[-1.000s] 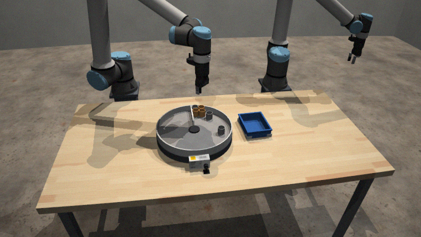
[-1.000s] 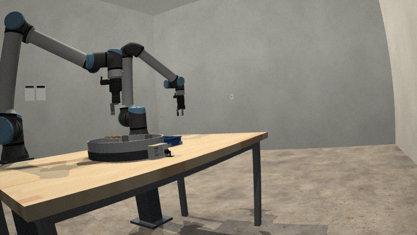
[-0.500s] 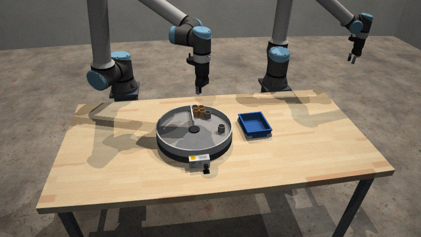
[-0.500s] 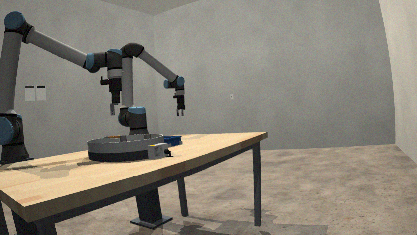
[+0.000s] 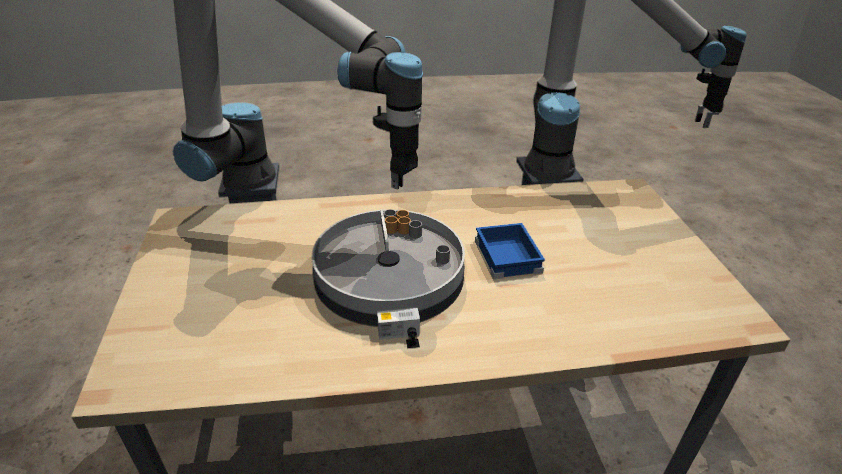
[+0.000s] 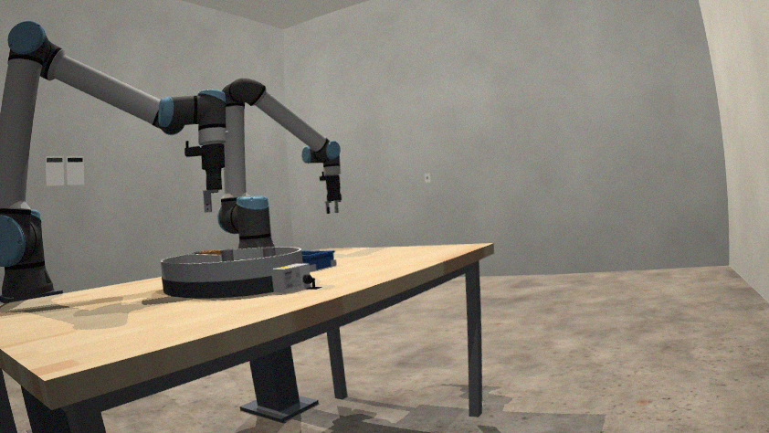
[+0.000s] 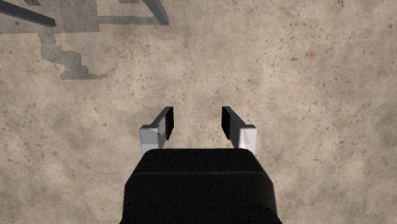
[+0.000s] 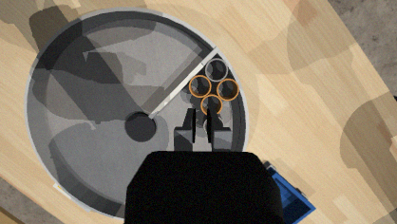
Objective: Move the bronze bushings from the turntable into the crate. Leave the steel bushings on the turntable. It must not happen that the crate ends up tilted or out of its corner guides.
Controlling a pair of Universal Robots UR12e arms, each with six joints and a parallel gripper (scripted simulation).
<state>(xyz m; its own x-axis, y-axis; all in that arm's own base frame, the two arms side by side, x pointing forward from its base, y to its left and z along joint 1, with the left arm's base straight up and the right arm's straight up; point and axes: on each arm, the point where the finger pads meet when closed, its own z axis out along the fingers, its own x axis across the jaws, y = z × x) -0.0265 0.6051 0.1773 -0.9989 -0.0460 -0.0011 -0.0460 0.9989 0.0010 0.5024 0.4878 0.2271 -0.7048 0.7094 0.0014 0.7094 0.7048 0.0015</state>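
Standing upright, open-topped bronze bushings (image 5: 391, 227) (image 6: 209, 252) (image 8: 190, 85), seemingly touching

My 2 arms: pale grey tubular links (image 5: 199, 64) (image 6: 101, 86), dark grey joint housings (image 5: 403, 88) (image 6: 212, 112), rounded light-blue joint caps (image 5: 195, 159) (image 6: 26, 37). Right gripper (image 5: 397, 181) (image 6: 207, 203) (image 8: 201, 114): black body, flat grey metal fingers.
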